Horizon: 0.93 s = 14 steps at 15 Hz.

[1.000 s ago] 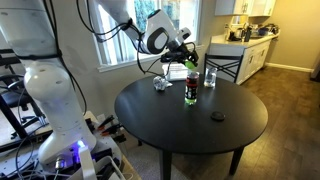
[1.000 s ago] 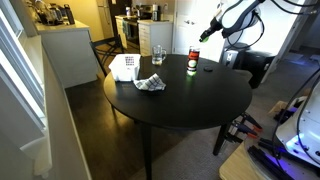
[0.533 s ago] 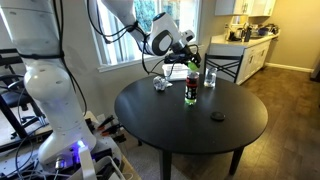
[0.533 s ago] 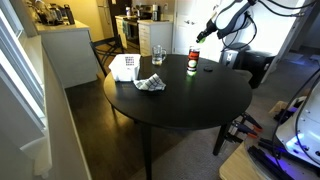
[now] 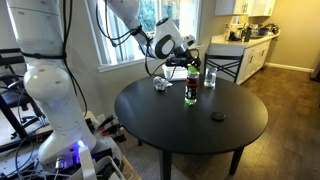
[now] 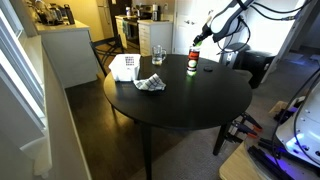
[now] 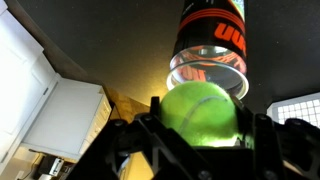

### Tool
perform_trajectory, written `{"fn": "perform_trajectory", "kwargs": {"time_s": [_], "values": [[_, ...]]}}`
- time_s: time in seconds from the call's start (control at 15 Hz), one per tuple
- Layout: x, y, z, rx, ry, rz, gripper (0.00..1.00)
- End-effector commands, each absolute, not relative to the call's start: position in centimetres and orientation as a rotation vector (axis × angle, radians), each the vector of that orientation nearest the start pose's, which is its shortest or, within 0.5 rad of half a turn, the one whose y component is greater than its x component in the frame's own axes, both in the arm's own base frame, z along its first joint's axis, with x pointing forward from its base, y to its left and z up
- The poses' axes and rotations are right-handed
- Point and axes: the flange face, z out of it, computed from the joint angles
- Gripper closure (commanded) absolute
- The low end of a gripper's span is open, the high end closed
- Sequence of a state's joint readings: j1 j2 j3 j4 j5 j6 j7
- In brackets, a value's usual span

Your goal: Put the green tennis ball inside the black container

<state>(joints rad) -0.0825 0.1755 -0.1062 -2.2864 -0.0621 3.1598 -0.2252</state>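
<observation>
gripper [image 7: 200, 128]: closed on the green tennis ball [image 7: 200, 112], with one dark finger [image 7: 148, 130] at each side of it; low in the middle of the wrist view.
green tennis ball: held in the air, not on the surface; in an exterior view [image 5: 191, 63] a small bright spot in the upper half, right of centre, directly above the container.
container [image 7: 212, 40]: upright, dark, with red letters on the side; open mouth turned to the wrist camera, lower edge of the rim hidden behind the ball. Touching the ball or not: cannot tell.
surface [image 5: 170, 125]: round and black, in the middle of both exterior views.
glass [image 5: 210, 78]: clear, upright, just right of the container in the frame, apart from it.
disc [image 5: 218, 116]: small, flat, black, to the lower right of the container, well apart.
crumpled thing [image 5: 159, 84]: pale, left of the container, near the far edge.
white box [image 6: 125, 67]: at the left edge of the surface, beside the crumpled thing.
</observation>
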Motion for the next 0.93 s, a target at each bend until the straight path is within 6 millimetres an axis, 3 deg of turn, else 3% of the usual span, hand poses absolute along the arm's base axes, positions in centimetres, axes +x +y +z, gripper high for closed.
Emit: {"fn": "perform_trajectory", "kwargs": {"time_s": [0.0,0.2,0.27,0.47,0.87], "values": [[57.5,-9.6,35.6,-3.101,-0.145,-1.111,0.58],[57.6,-9.0,35.4,-3.089,-0.148,-1.104,0.58],[57.6,-9.0,35.4,-3.087,-0.145,-1.105,0.08],[57.5,-9.3,35.4,-3.090,-0.144,-1.100,0.01],[57.3,-10.3,36.0,-3.092,-0.108,-1.116,0.00]]}}
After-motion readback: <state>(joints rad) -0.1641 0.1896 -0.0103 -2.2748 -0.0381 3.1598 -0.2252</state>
